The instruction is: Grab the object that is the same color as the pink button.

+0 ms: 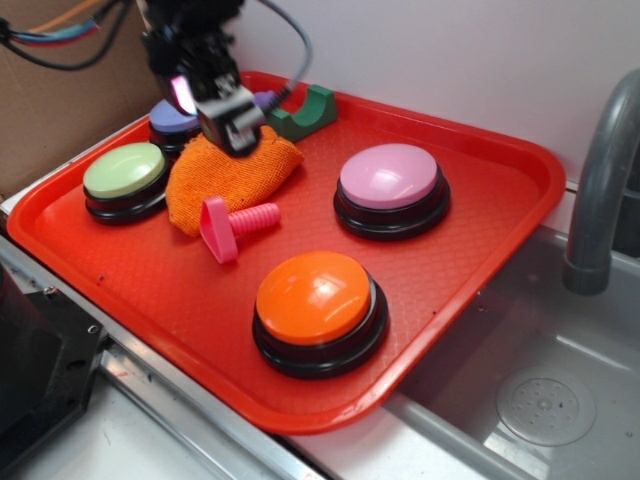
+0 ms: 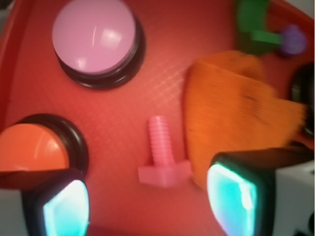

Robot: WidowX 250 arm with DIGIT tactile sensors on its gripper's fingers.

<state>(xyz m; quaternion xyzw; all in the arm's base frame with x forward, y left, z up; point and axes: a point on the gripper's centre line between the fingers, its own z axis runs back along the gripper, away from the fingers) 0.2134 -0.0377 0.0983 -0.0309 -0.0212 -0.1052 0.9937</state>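
Note:
A small bright pink toy bolt [image 1: 235, 225] lies on its side on the red tray [image 1: 150, 270], its heart-shaped head toward the front and its ribbed shaft just clear of the orange cloth [image 1: 228, 172]. The pink button [image 1: 390, 188] stands to its right. My gripper [image 1: 222, 110] hangs above the cloth, behind the bolt, and is open. In the wrist view the bolt [image 2: 161, 155] lies just ahead of the gap between my fingertips [image 2: 150, 202], nothing between them, with the pink button [image 2: 96, 39] at the upper left.
An orange button [image 1: 318, 308] stands at the tray's front, a green button [image 1: 125, 180] at the left, a purple-topped button [image 1: 170, 120] behind it. A green block [image 1: 305, 112] with a lilac toy [image 2: 291, 39] sits at the back. A sink and faucet [image 1: 600, 190] lie to the right.

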